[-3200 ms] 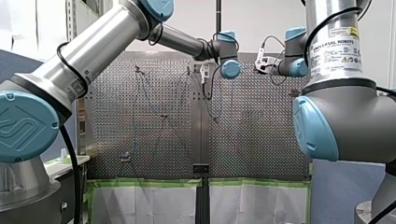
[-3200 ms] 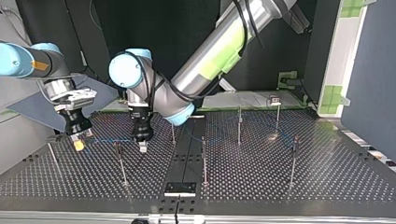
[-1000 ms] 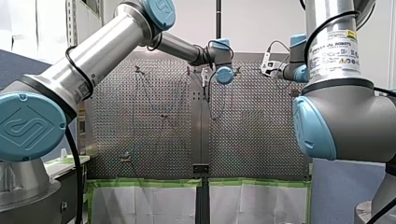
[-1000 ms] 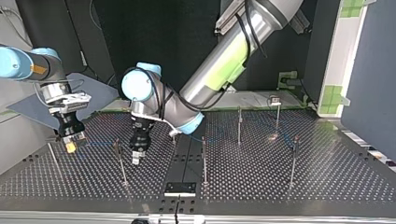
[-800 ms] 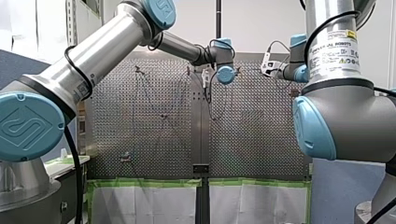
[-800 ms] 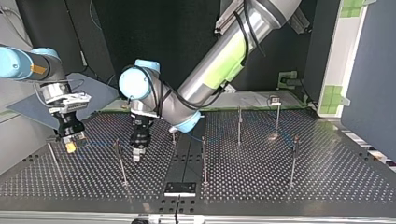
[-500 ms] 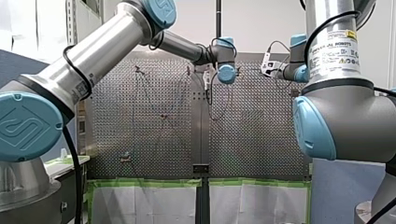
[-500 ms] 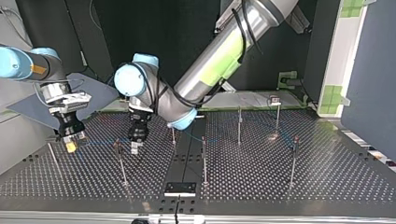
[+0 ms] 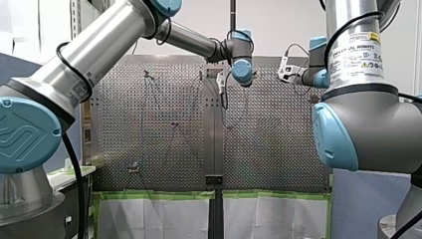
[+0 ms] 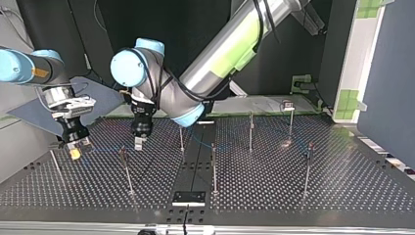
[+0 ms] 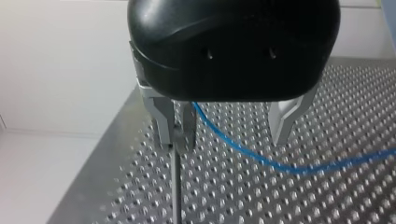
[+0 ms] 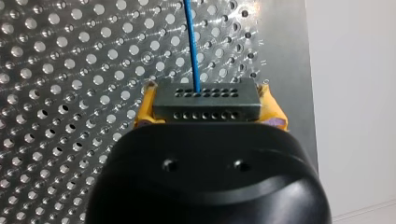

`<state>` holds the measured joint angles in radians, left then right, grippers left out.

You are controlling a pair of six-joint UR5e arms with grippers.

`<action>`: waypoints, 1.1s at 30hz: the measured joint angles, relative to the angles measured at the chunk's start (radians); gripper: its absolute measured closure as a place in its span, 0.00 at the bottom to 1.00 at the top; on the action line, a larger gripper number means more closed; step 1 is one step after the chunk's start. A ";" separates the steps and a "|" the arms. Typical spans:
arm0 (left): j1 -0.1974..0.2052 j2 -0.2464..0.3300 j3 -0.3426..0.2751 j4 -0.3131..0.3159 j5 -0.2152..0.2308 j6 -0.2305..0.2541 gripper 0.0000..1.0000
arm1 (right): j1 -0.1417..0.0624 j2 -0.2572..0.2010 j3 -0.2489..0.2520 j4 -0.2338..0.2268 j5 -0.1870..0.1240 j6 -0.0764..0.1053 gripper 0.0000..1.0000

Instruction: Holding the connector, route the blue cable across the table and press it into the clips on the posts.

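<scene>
Clamping a grey, multi-holed connector between yellow pads, my right gripper holds it firmly near the side edge of the perforated table, at the top view's left. A thin blue cable leaves the connector's face and runs straight ahead over the holes. In the left wrist view the same cable sags in a shallow curve under my left gripper, whose metal fingers stand wide apart and hold nothing. One finger is just beside the top of a slim post, close to the table's edge. In the top view further posts stand well apart across the table, with wide gaps of perforated plate between them.
</scene>
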<state>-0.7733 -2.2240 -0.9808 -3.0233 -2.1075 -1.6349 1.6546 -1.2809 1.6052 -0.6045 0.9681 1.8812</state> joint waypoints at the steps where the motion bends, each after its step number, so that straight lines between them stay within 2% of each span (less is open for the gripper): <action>1: -0.005 0.010 -0.009 -0.001 0.004 -0.004 0.00 | 0.000 0.000 0.000 0.001 0.000 0.000 1.00; 10: -0.068 0.082 -0.081 0.002 0.000 -0.029 0.00 | 0.000 0.000 0.000 0.005 0.000 0.000 1.00; 14: -0.083 0.112 -0.112 0.024 -0.001 -0.038 0.00 | -0.001 0.000 0.000 0.005 0.000 0.001 1.00; 20: -0.079 0.161 -0.161 0.070 -0.001 -0.052 0.00 | -0.004 0.000 0.000 0.005 0.000 0.001 1.00; 26: -0.065 0.211 -0.211 0.121 -0.001 -0.090 0.00 | -0.007 0.000 0.000 0.005 0.000 0.001 1.00; 33: -0.058 0.266 -0.266 0.176 -0.001 -0.097 0.00 | -0.007 0.000 0.000 0.006 0.000 0.002 1.00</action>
<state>-0.8312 -1.9579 -1.2466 -2.8474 -2.1084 -1.7321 1.6479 -1.2809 1.6053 -0.5988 0.9682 1.8834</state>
